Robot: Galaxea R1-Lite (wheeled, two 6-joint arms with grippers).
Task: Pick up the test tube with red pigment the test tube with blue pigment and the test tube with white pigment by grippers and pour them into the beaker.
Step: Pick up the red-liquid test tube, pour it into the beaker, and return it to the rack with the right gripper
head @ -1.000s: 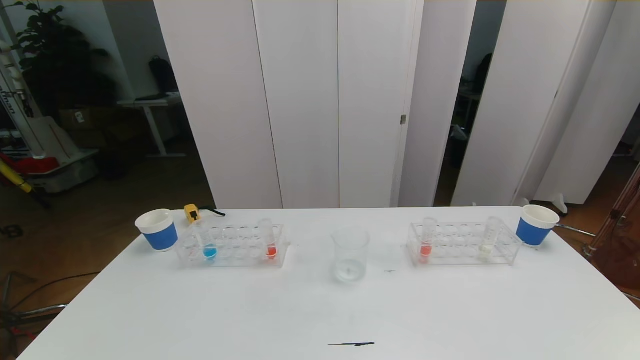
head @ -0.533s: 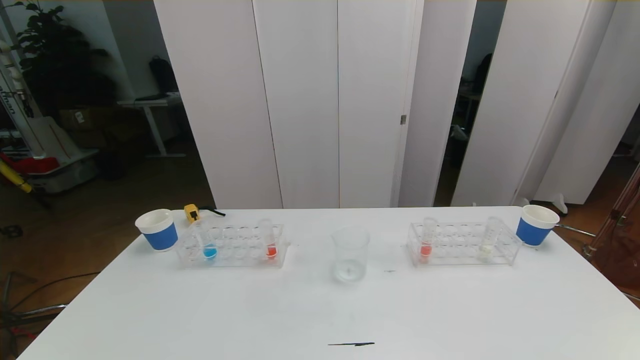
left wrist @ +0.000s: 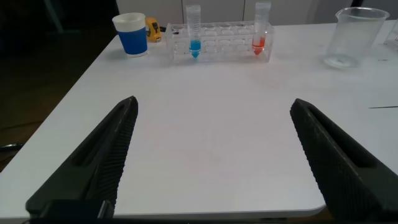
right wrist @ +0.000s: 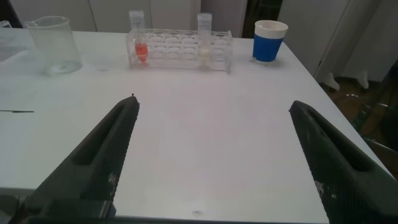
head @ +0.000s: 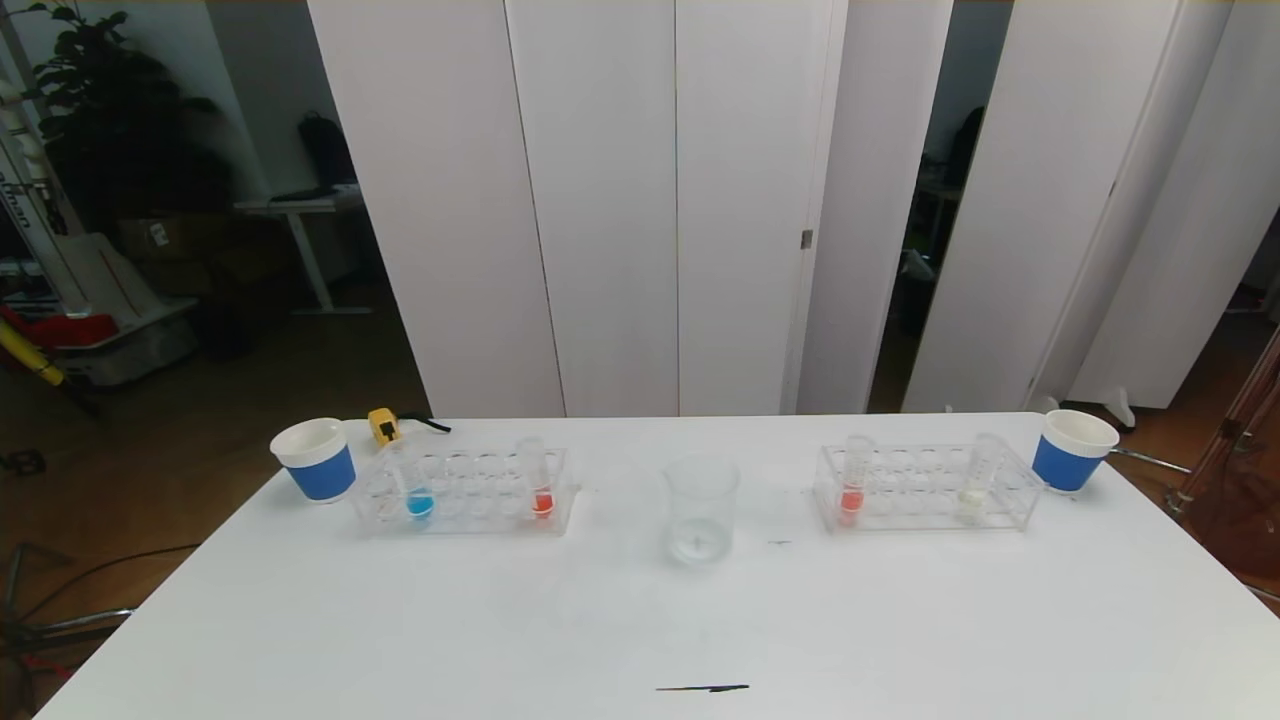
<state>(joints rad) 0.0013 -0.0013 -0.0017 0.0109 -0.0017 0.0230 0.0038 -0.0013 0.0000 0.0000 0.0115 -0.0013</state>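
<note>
Bright, even light on the white table [head: 400, 620] — soft shadows, dim background, sharp focus.

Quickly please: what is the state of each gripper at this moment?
Left gripper: open, holding nothing, above the white table.
Right gripper: open, holding nothing, above the same table.

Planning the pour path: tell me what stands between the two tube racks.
Only the beaker, upright, apart from the left rack and right rack; the head view shows bare table otherwise.
</note>
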